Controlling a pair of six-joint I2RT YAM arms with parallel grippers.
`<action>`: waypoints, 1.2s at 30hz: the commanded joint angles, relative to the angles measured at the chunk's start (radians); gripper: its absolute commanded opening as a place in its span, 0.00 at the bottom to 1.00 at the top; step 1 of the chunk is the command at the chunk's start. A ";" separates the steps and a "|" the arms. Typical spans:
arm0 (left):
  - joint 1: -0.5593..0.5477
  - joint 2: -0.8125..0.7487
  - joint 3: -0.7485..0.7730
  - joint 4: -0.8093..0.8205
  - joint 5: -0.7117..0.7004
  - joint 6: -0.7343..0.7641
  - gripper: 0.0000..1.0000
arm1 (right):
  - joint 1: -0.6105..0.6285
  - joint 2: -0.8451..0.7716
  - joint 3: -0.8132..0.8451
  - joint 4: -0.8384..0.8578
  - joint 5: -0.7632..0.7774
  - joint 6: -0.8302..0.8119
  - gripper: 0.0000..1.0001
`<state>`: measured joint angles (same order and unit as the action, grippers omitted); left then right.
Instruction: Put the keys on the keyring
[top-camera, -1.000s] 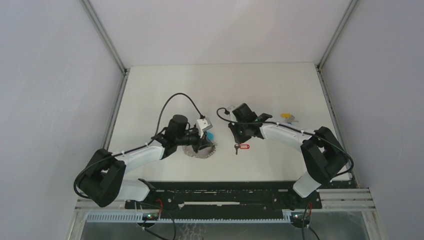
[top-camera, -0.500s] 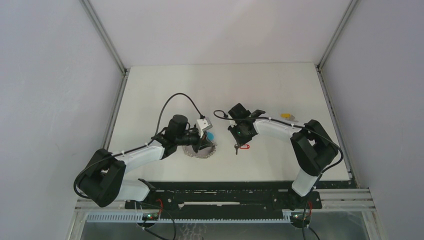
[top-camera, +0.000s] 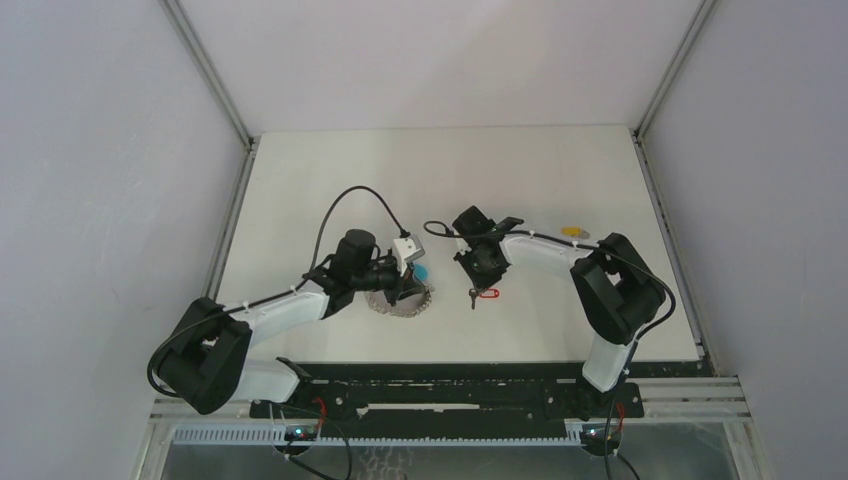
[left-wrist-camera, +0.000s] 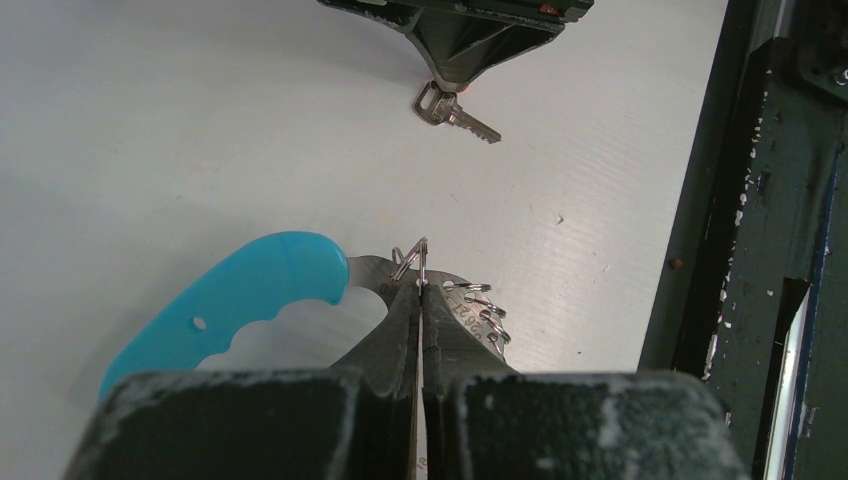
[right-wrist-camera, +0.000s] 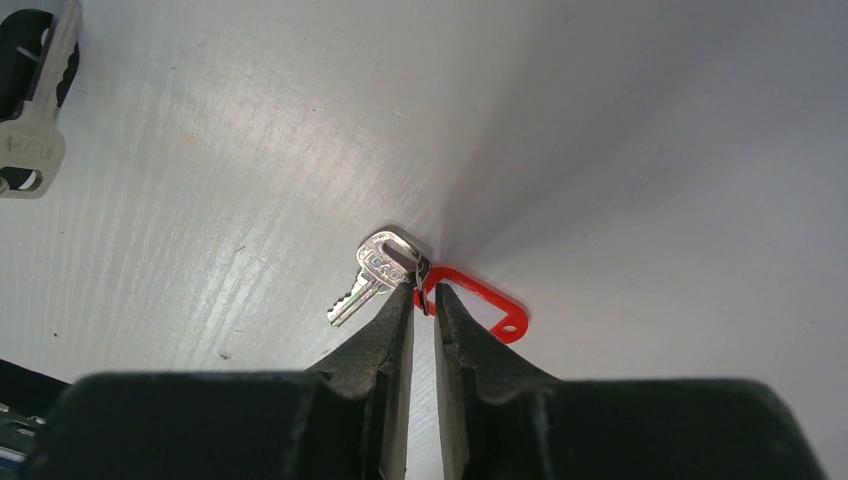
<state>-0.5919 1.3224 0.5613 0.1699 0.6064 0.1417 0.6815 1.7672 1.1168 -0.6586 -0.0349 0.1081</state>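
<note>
The left gripper (left-wrist-camera: 420, 282) stands pressed tight, its two dark fingertips meeting on a thin wire loop at the top of the keyring (left-wrist-camera: 468, 303), which is held up above the white table (top-camera: 350, 170) a little left of centre and close to the near edge. From the pinch, the ring's bright blue plastic segment (left-wrist-camera: 235, 305) curves away to one side, while a short row of small silvery links runs off to the other. Across a small gap toward the right edge, the right gripper (right-wrist-camera: 424, 288) points down at the surface with its fingers drawn narrow, only a slim slot between them. The tips are closing on the little link that joins the red key (right-wrist-camera: 375, 272) to its red tag (right-wrist-camera: 485, 305). That key rests flat near the middle of the table, somewhat closer to the near edge, its silver blade on one side of the fingertips and its tag on the other. The yellow key (top-camera: 572, 231) lies by itself well apart, toward the right edge, beside the right arm's forearm. One more silver key (right-wrist-camera: 35, 130) shows at the top-left corner of the right wrist view, partly against a dark shape; the colour of its head cannot be made out.
</note>
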 joint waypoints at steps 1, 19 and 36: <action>-0.002 -0.003 0.048 0.035 0.028 0.000 0.00 | 0.004 0.003 0.042 -0.008 0.006 -0.008 0.12; -0.002 -0.012 0.046 0.027 0.026 0.009 0.00 | 0.015 -0.168 -0.030 0.108 0.008 -0.096 0.00; -0.002 -0.094 0.015 0.061 0.036 0.082 0.00 | 0.014 -0.661 -0.437 0.665 -0.230 -0.342 0.00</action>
<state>-0.5919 1.2751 0.5613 0.1787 0.6285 0.1753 0.6941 1.1847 0.7326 -0.2302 -0.1715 -0.1486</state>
